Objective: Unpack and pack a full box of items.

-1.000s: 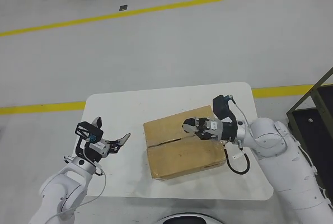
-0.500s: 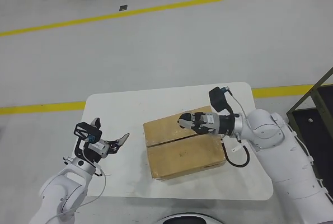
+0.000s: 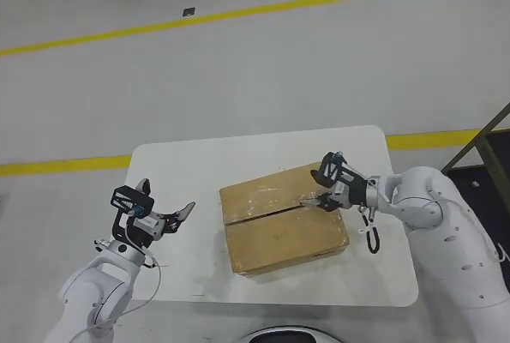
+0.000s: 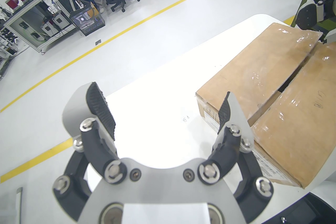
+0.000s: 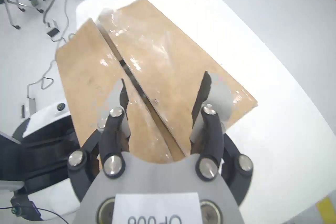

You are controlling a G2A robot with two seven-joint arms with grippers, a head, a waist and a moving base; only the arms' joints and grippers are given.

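A brown cardboard box (image 3: 280, 219) lies closed on the white table (image 3: 195, 167), its two taped top flaps meeting at a narrow seam (image 5: 136, 83). My right gripper (image 3: 313, 190) is open at the box's right end, low over the top, one finger on each side of the seam (image 5: 164, 95). My left gripper (image 3: 167, 219) is open and holds nothing; it hovers over bare table to the left of the box (image 4: 275, 93), a short gap from the box's left end (image 4: 162, 109).
A dark green metal frame (image 3: 495, 163) stands on the floor just off the table's right side. Bare tabletop lies left of the box and behind it. Yellow floor lines (image 3: 57, 165) run behind the table.
My right gripper has drawn back from the middle of the box top to its right end and turned its wrist. The left arm has barely moved.
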